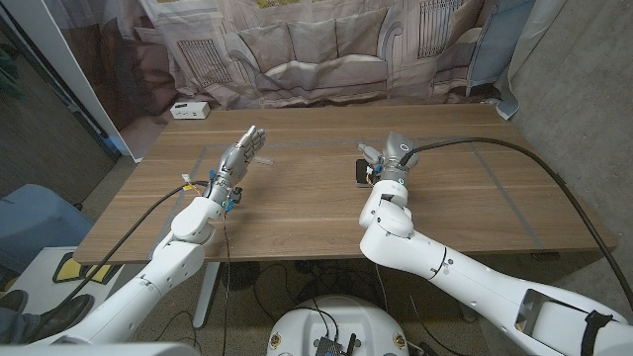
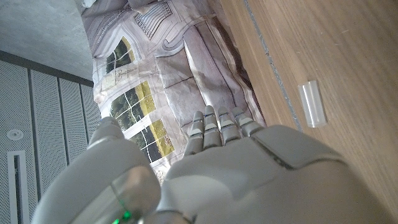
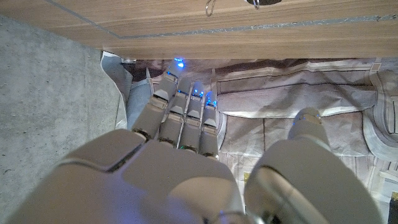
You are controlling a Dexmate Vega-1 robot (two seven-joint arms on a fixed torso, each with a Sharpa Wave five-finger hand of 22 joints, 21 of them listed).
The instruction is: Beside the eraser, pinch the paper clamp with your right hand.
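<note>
Well, from where I sit the pinch is not yet made. My right hand (image 1: 389, 158) hovers low over the middle of the worktop (image 1: 297, 213), and its wrist camera shows the fingers (image 3: 185, 109) straight and close together, the thumb standing apart, nothing between them. Just beside that hand, on its left, lies a small dark thing that I take for the paper clamp (image 1: 361, 174); the right wrist view catches a wire loop and a dark edge on the wood beneath the fingers, which fits. I cannot make out the eraser for certain. What is left, I judge, is to bring thumb and finger down around the clamp and close on it. My left hand (image 1: 243, 156) is raised with its fingers close together and empty, well apart from the clamp and out of the way. Its wrist camera shows a pale translucent piece (image 2: 313, 104) lying on the wood nearby; what it is I cannot tell. Farther off a white box (image 1: 188, 111) sits at the far left corner, clear of the work, and behind it hangs a printed backdrop (image 1: 297, 49).
</note>
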